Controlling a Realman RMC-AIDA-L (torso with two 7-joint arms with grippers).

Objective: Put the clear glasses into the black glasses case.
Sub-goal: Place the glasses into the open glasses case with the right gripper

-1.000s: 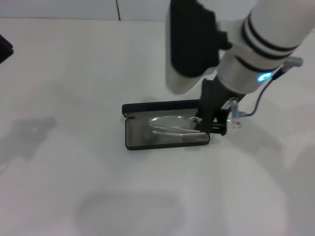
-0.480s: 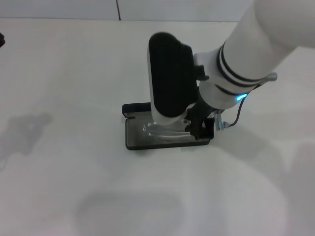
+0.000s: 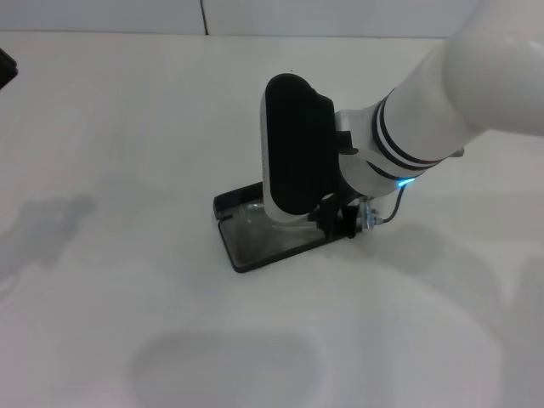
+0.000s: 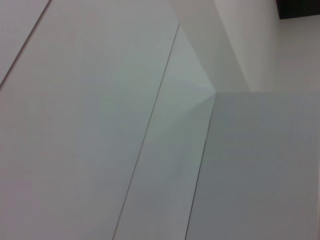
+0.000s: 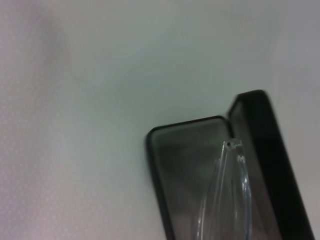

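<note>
Moved: the black glasses case [image 3: 255, 242] has swung askew on the worktop [image 3: 127, 127] since half a second ago.
Clear glasses [image 5: 227, 200]: inside the open case.
Right pincer [image 3: 336, 223]: at the case's right end; grip state cannot be told.
Left pincer: out of sight.

Plain white matte tabletop [image 3: 127, 280] fills the view, softly shadowed. Pale wall panels [image 3: 102, 15] behind, split by a dark vertical seam [image 3: 205, 17]. Even, diffuse lighting.
</note>
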